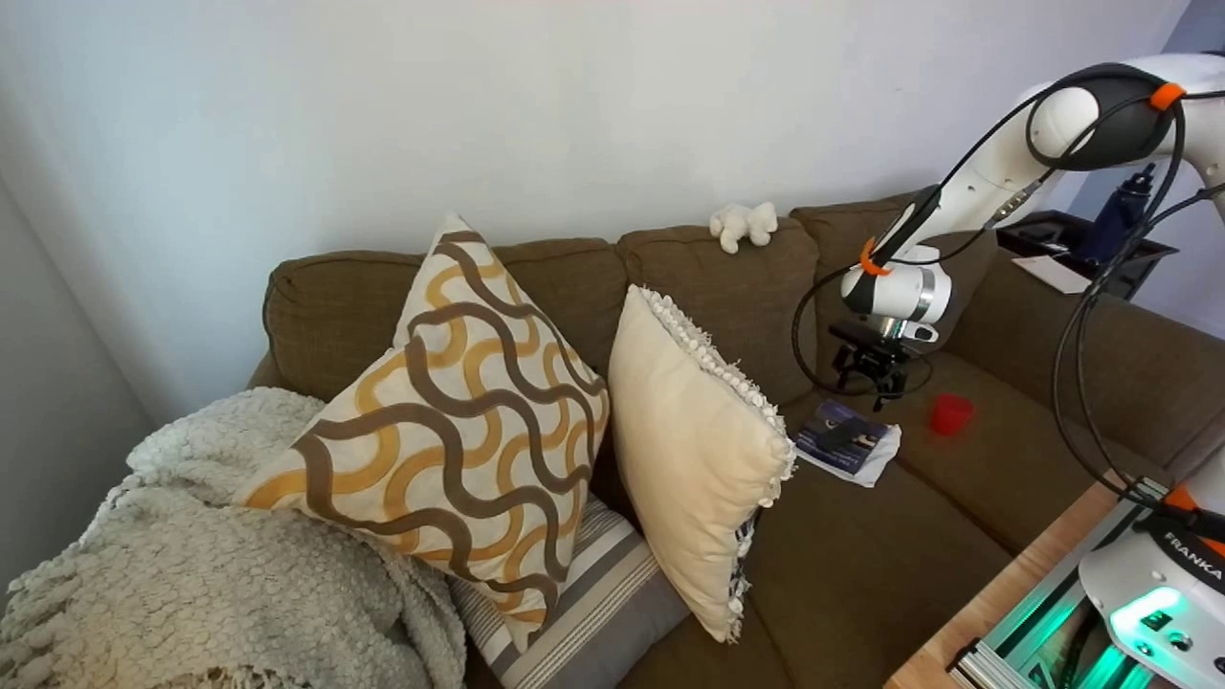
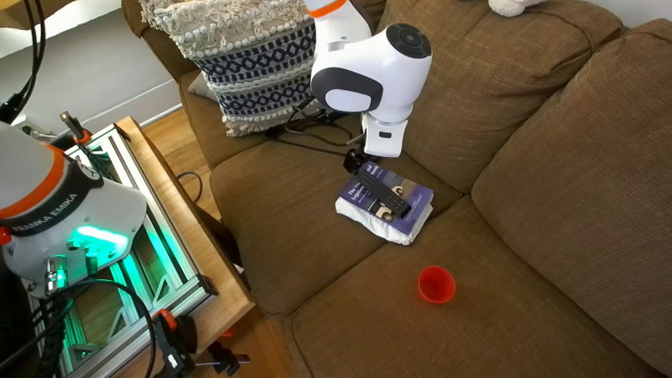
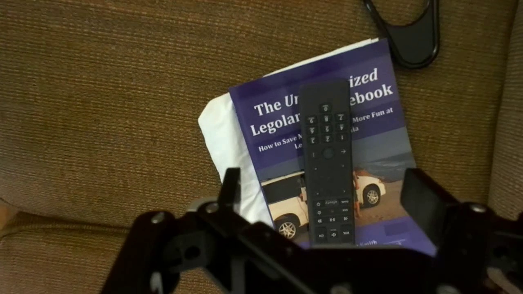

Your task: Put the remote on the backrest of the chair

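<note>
The remote (image 2: 384,193) lies on a book (image 3: 280,159) on the seat (image 2: 315,220) of the sofa (image 1: 861,545), under a claw (image 3: 322,175) spread wide.
From left, in an exterior view: a wavy-patterned pillow (image 1: 469,411) leans beside a cream pillow (image 1: 684,450), a white plush toy (image 1: 742,227) tops the backrest (image 1: 756,306), the claw hangs above the book, a red cup (image 1: 950,413) stands farther right.

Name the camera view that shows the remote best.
The wrist view: the remote appears large there, from above, its digits readable though upside down. Both exterior views show it much smaller, lying on the book, its keys specks at most and its labels unreadable.
</note>
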`<state>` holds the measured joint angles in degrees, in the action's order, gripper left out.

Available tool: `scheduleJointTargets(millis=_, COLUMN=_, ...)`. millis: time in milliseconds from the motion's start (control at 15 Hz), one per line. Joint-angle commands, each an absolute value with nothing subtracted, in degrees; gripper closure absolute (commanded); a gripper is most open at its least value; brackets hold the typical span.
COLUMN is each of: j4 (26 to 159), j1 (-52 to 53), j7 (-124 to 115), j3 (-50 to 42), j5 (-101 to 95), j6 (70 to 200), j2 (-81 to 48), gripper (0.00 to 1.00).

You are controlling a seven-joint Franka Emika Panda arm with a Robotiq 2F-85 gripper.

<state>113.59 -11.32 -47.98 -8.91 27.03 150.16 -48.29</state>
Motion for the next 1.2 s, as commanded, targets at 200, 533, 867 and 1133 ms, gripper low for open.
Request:
scheduleJointTargets(millis=200, j4=108.31, j1=-7.36, j7=-54.24, j3=-12.18, j5=26.24, j6=161.89, j2=-58.50, gripper=0.00)
scheduleJointTargets(millis=533, j4=104.20, j1=-6.66, j7=-51.99, j3=-11.92, j5=23.41, j6=163.37, j2=-65.43, gripper=0.00)
scheduleJointTargets(millis=867, j4=98.93, j1=-7.21, j7=-51.12, j3=-11.20, j5=23.00, j6=164.51, j2=-69.87, gripper=0.00)
scheduleJointTargets(millis=1133, j4=94.83, j1=-7.49, j7=-50.58, j3=-10.91, j5=22.63, j6=163.08, j2=-72.13, gripper=0.00)
